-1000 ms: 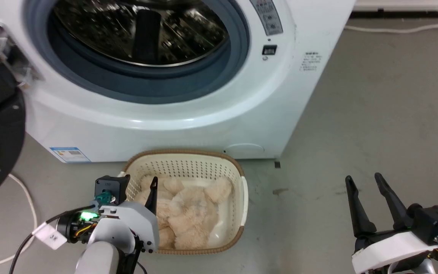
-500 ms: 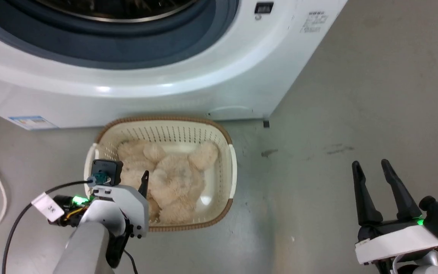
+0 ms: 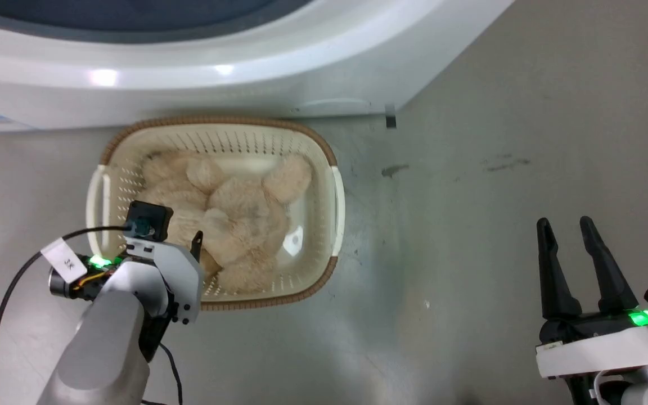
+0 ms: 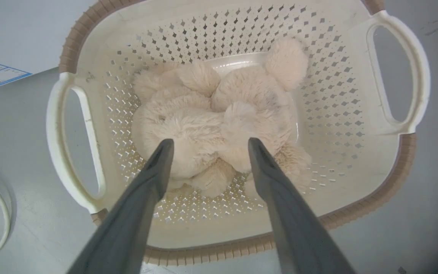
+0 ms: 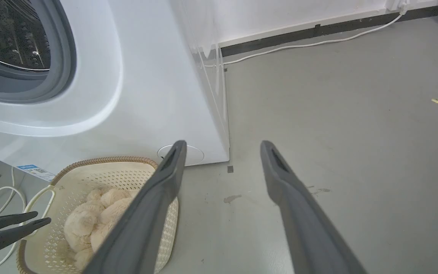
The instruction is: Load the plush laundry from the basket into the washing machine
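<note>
Step in hand: the reach for the pick-up, nothing loaded yet. Teddy bear point(image 4: 203, 114): curled up on the bottom of the basket point(image 4: 242, 34), not gripped, not lifted. Basket: on the grey floor point(image 3: 470, 225), just in front of the washing machine point(image 3: 189, 84); the steel drum point(image 5: 10, 34) shows behind its grey seal in the right wrist view. Left gripper point(image 4: 209, 141): fingers apart, holding nothing, poised over the near side of the bear; whether the tips brush the fur, you cannot tell. Right gripper point(image 3: 565, 225): fingers apart, empty, well off to the right over bare floor. Next move, as a judgement: you lower the left gripper until both fingers straddle a thick part of the bear's body, then close firmly. Shaggy pile alone may slip, so take stuffing and not just fur. After that, you lift clear of the basket's rim before swinging up towards the drum.
</note>
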Motion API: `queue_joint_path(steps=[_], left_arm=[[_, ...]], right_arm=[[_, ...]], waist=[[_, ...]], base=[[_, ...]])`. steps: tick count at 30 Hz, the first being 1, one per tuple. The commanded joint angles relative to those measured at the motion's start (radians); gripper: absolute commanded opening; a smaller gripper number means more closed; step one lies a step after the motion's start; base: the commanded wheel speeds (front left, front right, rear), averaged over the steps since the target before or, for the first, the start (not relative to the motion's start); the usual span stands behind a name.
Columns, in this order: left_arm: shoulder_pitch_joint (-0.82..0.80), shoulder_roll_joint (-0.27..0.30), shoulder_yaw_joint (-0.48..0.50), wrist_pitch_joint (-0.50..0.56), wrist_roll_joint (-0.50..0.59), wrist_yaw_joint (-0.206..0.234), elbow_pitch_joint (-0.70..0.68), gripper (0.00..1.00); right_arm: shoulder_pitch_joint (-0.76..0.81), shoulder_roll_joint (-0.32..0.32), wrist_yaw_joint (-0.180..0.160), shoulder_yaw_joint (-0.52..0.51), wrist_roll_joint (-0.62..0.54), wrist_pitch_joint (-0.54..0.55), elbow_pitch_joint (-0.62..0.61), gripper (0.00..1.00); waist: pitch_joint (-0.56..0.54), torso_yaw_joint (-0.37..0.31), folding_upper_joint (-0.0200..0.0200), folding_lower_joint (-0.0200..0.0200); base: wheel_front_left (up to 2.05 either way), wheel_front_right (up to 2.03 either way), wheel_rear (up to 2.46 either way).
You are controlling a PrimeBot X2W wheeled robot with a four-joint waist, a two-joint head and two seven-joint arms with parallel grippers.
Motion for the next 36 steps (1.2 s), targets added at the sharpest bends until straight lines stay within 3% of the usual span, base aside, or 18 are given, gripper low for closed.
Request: queue_joint_path(steps=[1,9,19,25,30,31,32,36], left_arm=[[-0.039,0.02,-0.019,0.013,-0.007,-0.006,0.034,1.0],[-0.101,0.068,-0.078,0.034,0.019,-0.001,0.091,1.0],[-0.234,0.162,-0.183,0.015,0.081,0.055,0.161,1.0],[-0.291,0.174,-0.178,-0.01,0.041,0.08,0.188,1.0],[-0.333,0.178,-0.191,-0.011,0.013,0.076,0.221,1.0],[-0.34,0.178,-0.196,-0.006,0.008,0.073,0.23,0.69],[-0.358,0.179,-0.208,0.012,-0.012,0.06,0.257,0.0],[-0.382,0.176,-0.226,0.013,-0.036,0.045,0.279,0.0]], right_arm=[[-0.018,0.0,0.0,0.0,0.02,-0.013,-0.014,1.0],[-0.022,0.0,0.0,0.004,0.057,-0.028,-0.035,1.0],[-0.01,0.0,-0.001,0.022,0.129,-0.055,-0.053,1.0],[-0.006,0.0,-0.001,0.025,0.162,-0.067,-0.064,1.0],[-0.007,0.0,-0.001,0.029,0.186,-0.077,-0.066,1.0],[-0.01,0.0,-0.001,0.031,0.192,-0.08,-0.065,1.0],[-0.02,0.0,-0.001,0.034,0.207,-0.086,-0.062,1.0],[-0.042,0.0,-0.001,0.04,0.225,-0.094,-0.051,1.0]], waist=[[0.051,-0.014,-0.0001,-0.0002],[0.133,-0.032,-0.0001,-0.0002],[0.25,-0.065,-0.0001,-0.0002],[0.302,-0.079,-0.0001,-0.0002],[0.347,-0.089,-0.0001,-0.0002],[0.355,-0.092,-0.0001,-0.0002],[0.379,-0.097,-0.0001,-0.0002],[0.4,-0.099,-0.0001,-0.0002]], base=[[0.0,0.0,0.0],[0.0,0.0,0.0],[0.0,0.0,0.0],[0.0,0.0,0.0],[0.0,0.0,0.0],[0.0,0.0,0.0],[0.0,0.0,0.0],[0.0,0.0,0.0]])
